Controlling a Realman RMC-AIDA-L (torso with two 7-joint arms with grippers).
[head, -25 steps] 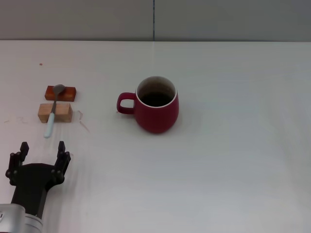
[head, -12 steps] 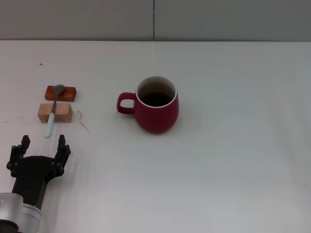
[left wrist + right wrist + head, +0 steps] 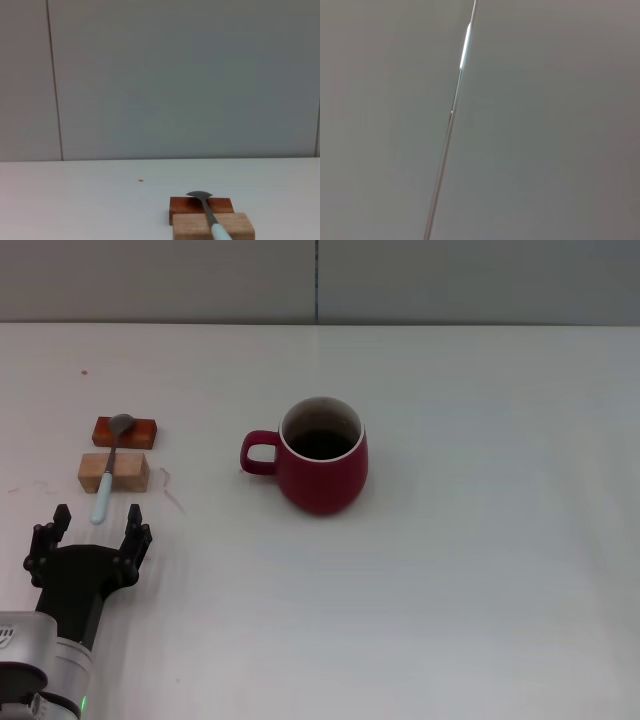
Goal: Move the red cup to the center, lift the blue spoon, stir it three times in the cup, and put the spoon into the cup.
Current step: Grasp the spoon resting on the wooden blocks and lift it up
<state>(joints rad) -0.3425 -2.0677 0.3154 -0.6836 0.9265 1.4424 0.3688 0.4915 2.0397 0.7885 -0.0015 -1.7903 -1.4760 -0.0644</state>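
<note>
The red cup [image 3: 322, 454] stands upright near the middle of the white table, its handle pointing left. The blue spoon [image 3: 108, 478] lies at the left across a reddish-brown block [image 3: 126, 431] and a pale wooden block [image 3: 113, 471], its grey bowl on the far block. It also shows in the left wrist view [image 3: 210, 214]. My left gripper [image 3: 92, 523] is open and empty, just in front of the spoon's handle end, fingers pointing at it. My right gripper is out of view; its wrist view shows only grey wall.
The white table [image 3: 480, 570] stretches wide to the right of the cup and ends at a grey wall [image 3: 320, 280] at the back. A small reddish speck [image 3: 84, 372] lies at the far left.
My left gripper has moved forward across the table toward the spoon's handle, staying open. The cup, spoon and blocks have not moved.
</note>
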